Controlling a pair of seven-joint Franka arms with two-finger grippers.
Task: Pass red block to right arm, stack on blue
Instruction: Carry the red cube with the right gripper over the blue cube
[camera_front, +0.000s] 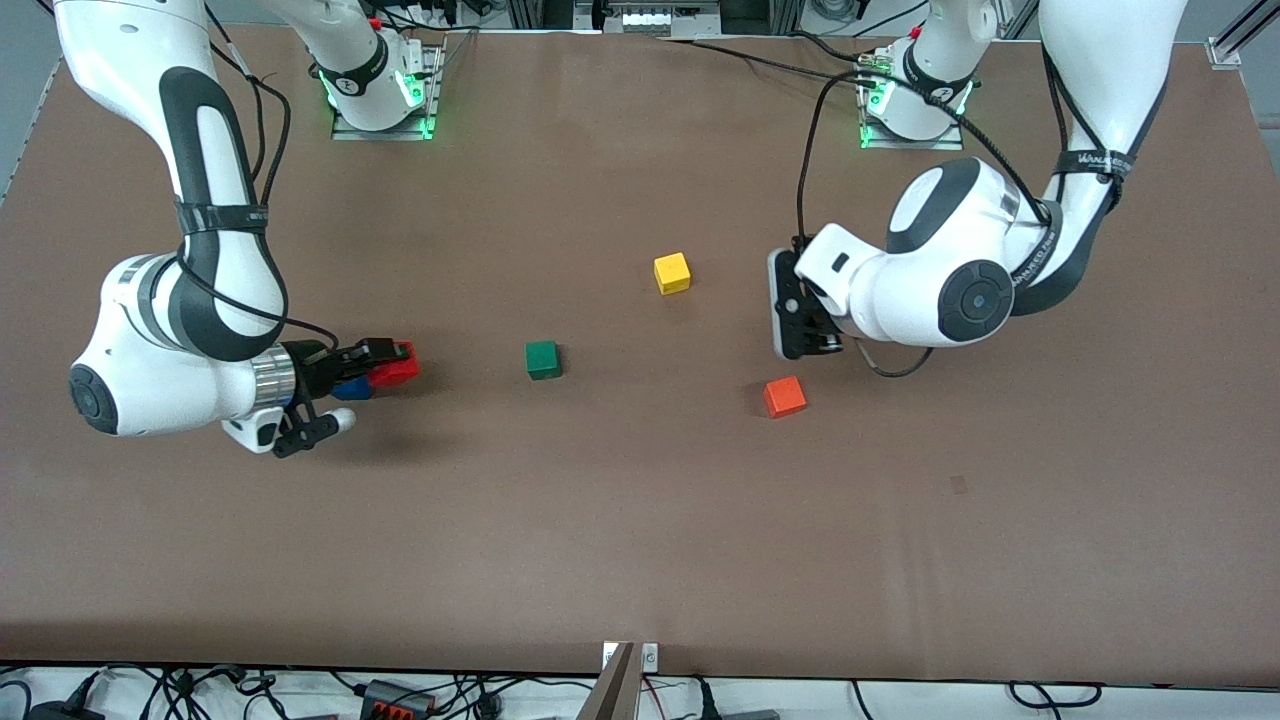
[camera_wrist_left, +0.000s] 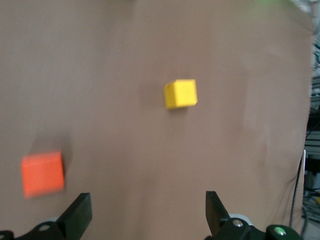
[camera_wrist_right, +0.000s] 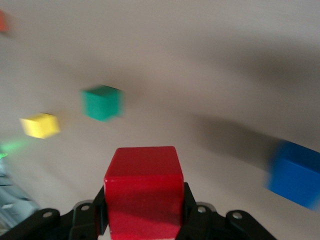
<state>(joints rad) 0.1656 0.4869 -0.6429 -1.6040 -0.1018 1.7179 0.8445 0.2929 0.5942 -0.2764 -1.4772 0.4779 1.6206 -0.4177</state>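
**Front view: red cube in the right tool, blue cube close under it**

Front view takes in the brown surface (camera_front: 640, 520) first, with both white arms reaching in from their bases. The right arm (camera_front: 180, 300) stretches toward its own end of the surface; the left arm (camera_front: 940, 270) draws back toward its own side.

The right tool (camera_front: 385, 362) is clamped on the red block (camera_front: 400, 364), its fingers pressing two opposite faces. The left tool (camera_wrist_left: 147, 212) hangs with its fingers (camera_wrist_left: 80, 212) spread apart and nothing between them, above the orange-red cube (camera_front: 785, 396) and near the yellow cube (camera_front: 672, 273). The green cube (camera_front: 542, 359) lies between the two arms.

The blue (camera_front: 352, 389) rests on the surface, mostly covered by the right tool in the front view; the right wrist view shows it off to one side of the held block, not directly below.

Risk, as I judge it: with that sideways offset, lowering now could set the red block on an edge of the blue one, so it tips off or shoves the blue cube aside. A finger could also clip the blue cube on release.

The red block is a bright, plain cube with sharp edges, matching the others in size.
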